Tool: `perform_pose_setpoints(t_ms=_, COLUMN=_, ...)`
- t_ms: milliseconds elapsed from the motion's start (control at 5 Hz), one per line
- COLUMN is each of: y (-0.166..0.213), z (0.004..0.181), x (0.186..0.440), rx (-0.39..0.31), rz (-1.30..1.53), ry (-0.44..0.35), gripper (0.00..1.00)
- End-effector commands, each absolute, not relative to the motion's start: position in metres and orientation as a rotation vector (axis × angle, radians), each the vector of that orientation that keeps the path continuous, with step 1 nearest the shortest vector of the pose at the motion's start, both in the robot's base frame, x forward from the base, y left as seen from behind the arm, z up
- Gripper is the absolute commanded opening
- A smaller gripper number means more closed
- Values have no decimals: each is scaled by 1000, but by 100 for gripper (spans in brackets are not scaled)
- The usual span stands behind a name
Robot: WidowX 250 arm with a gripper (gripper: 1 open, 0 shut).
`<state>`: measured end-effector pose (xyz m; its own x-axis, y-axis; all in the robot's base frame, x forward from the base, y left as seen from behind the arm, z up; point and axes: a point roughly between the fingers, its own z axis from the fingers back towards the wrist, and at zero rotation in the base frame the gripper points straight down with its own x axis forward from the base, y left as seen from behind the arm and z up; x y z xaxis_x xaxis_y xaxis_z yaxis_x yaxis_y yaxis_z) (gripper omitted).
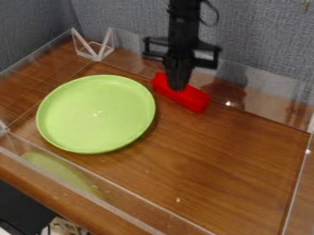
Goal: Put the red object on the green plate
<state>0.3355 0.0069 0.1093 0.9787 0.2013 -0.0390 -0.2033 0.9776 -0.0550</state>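
Note:
The red object (192, 97), a bright red bar, lies on the wooden table just right of the green plate (73, 124), close to the back wall. My gripper (179, 83) is rising above the bar's near-left part. Its dark fingers are drawn together into a narrow column and do not hold the bar, which still rests on the table. The fingertips hide part of the bar's top. The lime-green plate has nothing on it and its rim is a small gap away from the bar.
A white wire stand (94, 42) sits in the back left corner. Low clear walls (73, 179) border the wooden table. Bare wood (221, 156) stretches in front of and to the right of the bar.

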Motion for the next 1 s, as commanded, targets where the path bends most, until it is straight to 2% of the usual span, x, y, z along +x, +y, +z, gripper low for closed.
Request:
perform_pose_setpoints(t_ms=0, y=21, z=157, x=338, rx=-81, rz=250, ry=-100, gripper=0)
perform_pose_setpoints(t_ms=200, y=33, z=187, x=321, rx=-92, rz=302, ry=-134, gripper=0)
perform_pose_setpoints(t_ms=400, y=52, z=188, x=303, rx=-77, rz=343, ry=-134, gripper=0)
perform_pose_setpoints(t_ms=600, y=66, z=180, x=304, rx=-65, rz=396, ry=-113, gripper=0)
perform_pose_setpoints(t_ms=800, y=60, z=175, x=304, rx=-58, rz=417, ry=-88, gripper=0)
